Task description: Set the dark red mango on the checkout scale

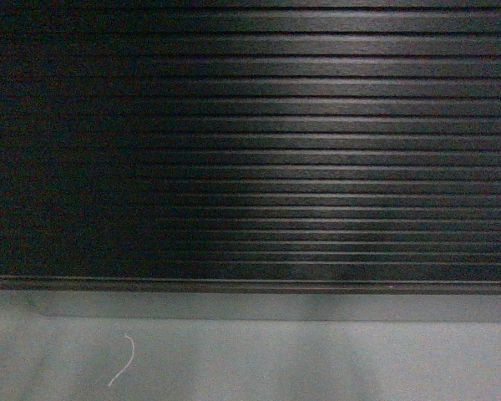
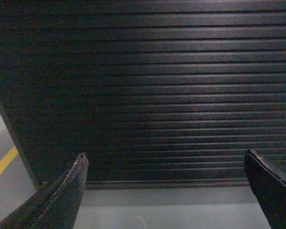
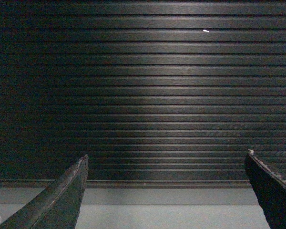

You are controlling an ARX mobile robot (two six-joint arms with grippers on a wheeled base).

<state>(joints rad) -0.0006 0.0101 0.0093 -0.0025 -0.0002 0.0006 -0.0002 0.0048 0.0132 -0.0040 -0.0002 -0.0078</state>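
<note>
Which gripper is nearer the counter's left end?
Left. Its view shows the counter front ending at a corner, with a yellow floor line beyond. The right gripper faces unbroken ribbing. Both are open and empty.

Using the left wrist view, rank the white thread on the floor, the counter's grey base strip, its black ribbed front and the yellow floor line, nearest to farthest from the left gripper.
From the left gripper:
1. White thread, low, just ahead.
2. Grey base strip and black ribbed front, straight ahead: too close to call.
3. Yellow floor line, far left, apparently beyond the front's left edge.
</note>
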